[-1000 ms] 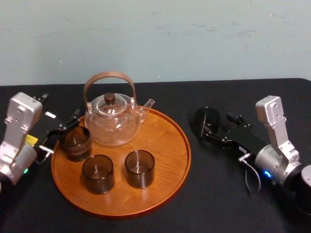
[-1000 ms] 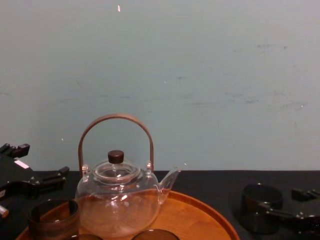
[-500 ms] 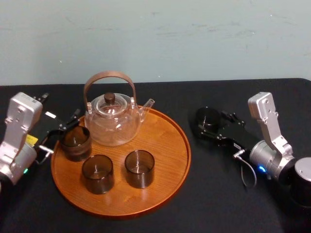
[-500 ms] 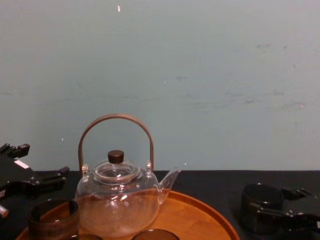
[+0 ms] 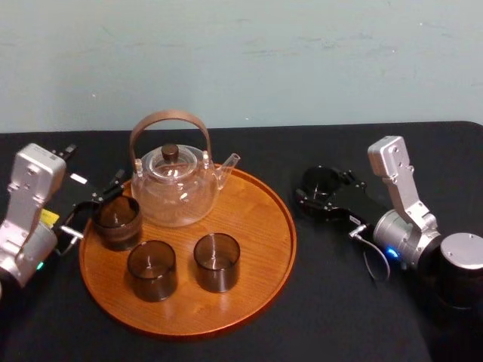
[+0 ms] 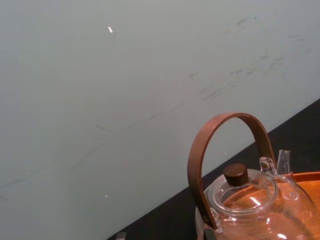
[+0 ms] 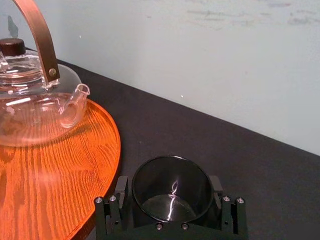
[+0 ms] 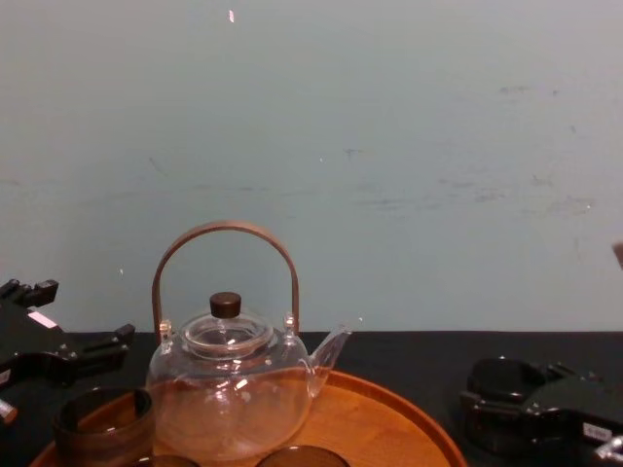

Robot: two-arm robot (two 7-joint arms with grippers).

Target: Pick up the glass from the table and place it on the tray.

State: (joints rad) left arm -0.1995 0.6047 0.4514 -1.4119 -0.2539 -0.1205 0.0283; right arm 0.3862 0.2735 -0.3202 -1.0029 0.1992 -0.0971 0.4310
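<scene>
Glass (image 7: 170, 197), dark and empty, is standing upright on the black table (image 5: 332, 309), just right of the tray (image 5: 256, 286) and not yet on it. The right gripper (image 5: 315, 190) is reaching in low from the right. Its two fingers (image 7: 121, 192) are lying on opposite sides of the glass, still open around it. The left gripper (image 5: 94, 202) is idling at the tray's left edge, fingers spread and holding nothing. On the tray a teapot (image 5: 175, 188) is sitting at the back, with three other glasses (image 5: 217, 262) in front of it.

The danger, as I judge it, is that the smooth glass may slip in a light pinch during the lift. A low carry could also knock its base on the tray's rim. The bare spot nearest the right gripper is lying by the teapot's spout, so a wide swing could strike it.
</scene>
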